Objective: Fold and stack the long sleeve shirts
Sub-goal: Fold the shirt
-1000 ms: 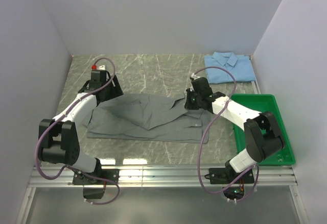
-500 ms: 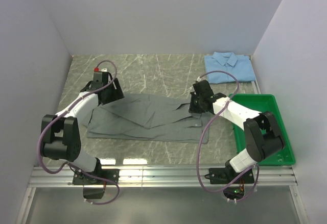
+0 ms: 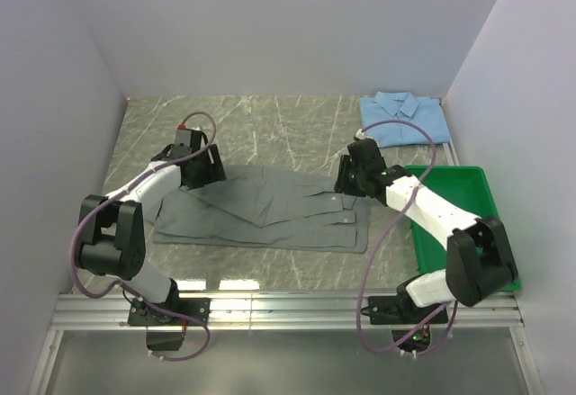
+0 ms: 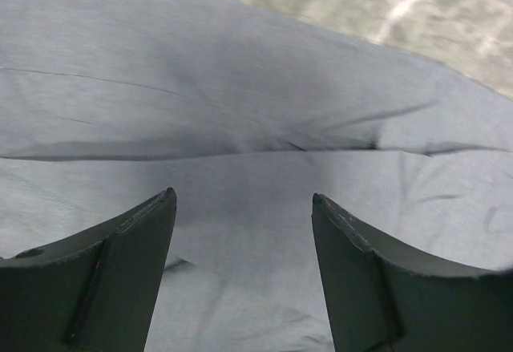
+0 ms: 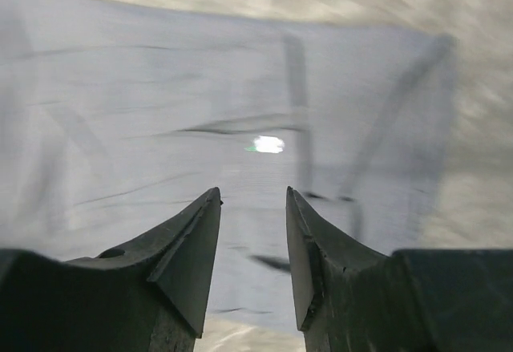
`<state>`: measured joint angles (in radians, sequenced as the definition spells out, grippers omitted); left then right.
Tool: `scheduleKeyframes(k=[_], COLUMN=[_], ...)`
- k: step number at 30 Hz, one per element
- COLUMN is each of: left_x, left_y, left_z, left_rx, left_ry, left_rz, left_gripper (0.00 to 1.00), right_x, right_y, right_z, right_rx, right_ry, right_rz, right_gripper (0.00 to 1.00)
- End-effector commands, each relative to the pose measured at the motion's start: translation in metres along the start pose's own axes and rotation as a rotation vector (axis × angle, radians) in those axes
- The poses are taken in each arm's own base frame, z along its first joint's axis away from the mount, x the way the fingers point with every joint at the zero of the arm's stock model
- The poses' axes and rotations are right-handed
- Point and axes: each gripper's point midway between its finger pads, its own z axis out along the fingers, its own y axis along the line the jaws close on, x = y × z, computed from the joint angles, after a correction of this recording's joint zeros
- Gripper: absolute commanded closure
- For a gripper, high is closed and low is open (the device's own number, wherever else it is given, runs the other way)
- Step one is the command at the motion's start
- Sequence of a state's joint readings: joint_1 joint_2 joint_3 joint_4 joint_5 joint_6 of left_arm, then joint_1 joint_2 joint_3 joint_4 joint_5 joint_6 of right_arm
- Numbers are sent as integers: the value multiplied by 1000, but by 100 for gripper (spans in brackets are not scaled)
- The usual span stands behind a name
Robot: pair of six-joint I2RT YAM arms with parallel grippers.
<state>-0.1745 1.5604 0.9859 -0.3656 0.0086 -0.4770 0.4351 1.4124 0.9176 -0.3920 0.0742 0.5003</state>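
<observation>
Centrally the grey shirt (image 3: 261, 210) lies spread; the light blue shirt (image 3: 407, 118) sits folded at one o'clock. The left gripper (image 4: 240, 200), jaws wide apart, hovers over the grey's ten o'clock edge; the right gripper (image 5: 252, 196), jaws parted and empty, hovers at its two o'clock corner.

Your top camera sits high at six o'clock, tilted down toward twelve across the whole table (image 3: 270, 125). Both wrist cameras hang close over the grey shirt (image 3: 261, 208), and that cloth is what all three views share.
</observation>
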Motion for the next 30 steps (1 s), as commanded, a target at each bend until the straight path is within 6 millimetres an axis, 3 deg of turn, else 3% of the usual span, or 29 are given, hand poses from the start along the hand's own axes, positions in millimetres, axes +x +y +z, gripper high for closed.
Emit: scheduleKeyframes(k=[1,6,8,11,12,14,17,18,20,24,28,30], left_x=[-10,-1,0,-2,-3,0,7,7,14,21,26,19], left_y=[-27,-26,-16,-7,-3,3,14,17,21,34,49,53], left_z=[-16,-7,-1,7,10,19,29,30,35,43,56,58], left_rx=[68,60,27,17,10,1,-20,-23,-38,-76,-108,-118], left_ry=[-54,-55,-72,-85,-86,-68,-51,-52,-36,-26,1,-5], left_rz=[-14,-154,-190,-258,-284,-307,-351,-365,-378,-431,-496,-515], left_gripper=[25,29,30,31,31,31,31,31,31,31,32,32], right_x=[-37,-19,-5,9,21,33,52,67,76,111,122,125], right_y=[73,146,180,221,231,253,274,271,272,247,226,213], right_z=[-30,-28,-39,-39,-29,-30,-16,1,14,44,56,57], right_rx=[-358,-708,-851,-963,-981,-1031,-1082,-1052,-1029,-908,-829,-789], right_ry=[-89,51,112,157,193,241,327,387,425,571,630,636], right_rz=[-17,-4,-16,-60,-75,-90,-104,-96,-96,-37,4,20], right_gripper=[54,54,54,54,53,54,54,54,54,54,54,54])
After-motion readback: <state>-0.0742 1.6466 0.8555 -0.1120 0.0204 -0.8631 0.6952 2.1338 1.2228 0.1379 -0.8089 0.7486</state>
